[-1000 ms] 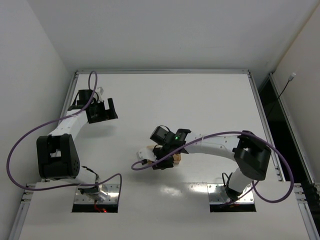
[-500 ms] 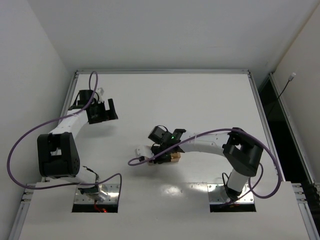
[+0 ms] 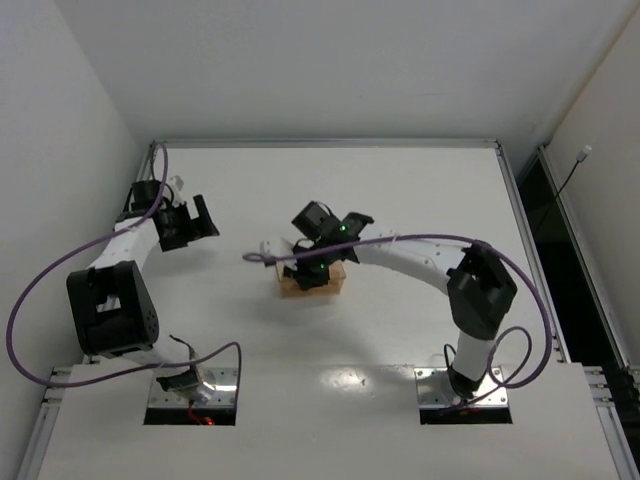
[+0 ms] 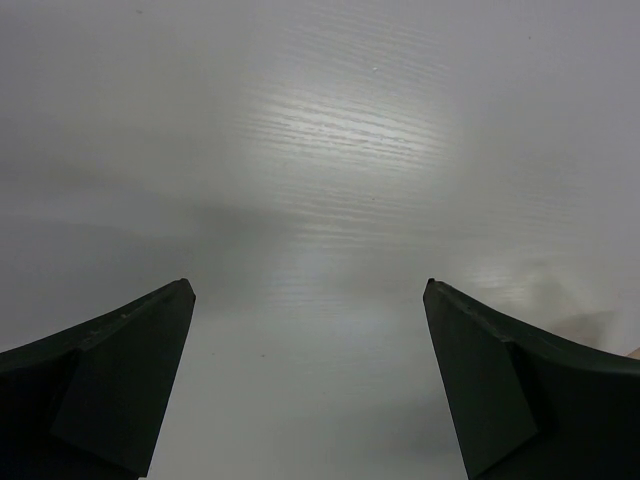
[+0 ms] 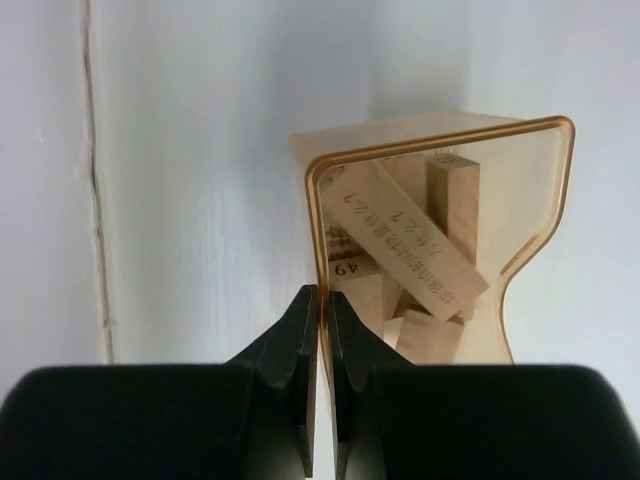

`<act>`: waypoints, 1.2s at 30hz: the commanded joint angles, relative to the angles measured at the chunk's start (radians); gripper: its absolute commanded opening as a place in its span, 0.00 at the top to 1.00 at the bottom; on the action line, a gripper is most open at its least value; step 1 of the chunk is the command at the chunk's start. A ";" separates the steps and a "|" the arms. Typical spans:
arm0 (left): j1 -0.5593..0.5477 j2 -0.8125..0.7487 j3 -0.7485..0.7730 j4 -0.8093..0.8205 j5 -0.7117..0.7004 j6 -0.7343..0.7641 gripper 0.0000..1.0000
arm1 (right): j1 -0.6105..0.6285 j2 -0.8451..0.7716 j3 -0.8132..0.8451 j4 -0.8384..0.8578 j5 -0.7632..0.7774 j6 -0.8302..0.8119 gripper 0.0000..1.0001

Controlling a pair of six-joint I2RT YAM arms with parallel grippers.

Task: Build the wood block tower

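Several light tan wood blocks [image 5: 405,243] lie jumbled inside a translucent orange-tan tray [image 5: 318,205]; some carry printed writing. My right gripper [image 5: 320,300] is shut on the tray's left wall, one finger on each side of the thin plastic. From above, the tray [image 3: 335,284] sits near the table's middle under my right gripper [image 3: 312,268]. My left gripper [image 4: 308,285] stands open over bare table, with nothing between its fingers, far to the left [image 3: 188,226]. No tower is in view.
The white table [image 3: 420,190] is framed by a metal rail, with white walls close on the left and behind. Purple cables loop off both arms. A dark gap runs along the right edge [image 3: 545,220].
My right gripper has shut on the tray wall, and arm and tray have moved away from the bases toward the table's middle. The left arm has drawn slightly left.
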 commanded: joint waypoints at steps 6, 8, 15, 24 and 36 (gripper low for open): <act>0.109 0.023 0.112 -0.061 0.084 0.027 0.00 | -0.178 0.186 0.410 0.009 -0.482 0.374 1.00; 0.125 0.033 0.123 -0.084 0.084 0.048 0.00 | -0.223 0.217 0.370 0.119 -0.580 0.521 1.00; 0.169 0.055 0.123 -0.119 0.154 0.083 0.00 | -0.352 0.283 0.179 0.601 -0.807 1.004 1.00; 0.178 0.095 0.163 -0.139 0.148 0.102 0.00 | -0.404 0.528 -0.004 1.855 -0.844 2.088 1.00; 0.178 0.115 0.174 -0.148 0.139 0.113 0.00 | -0.395 0.447 -0.312 1.940 -0.754 2.185 1.00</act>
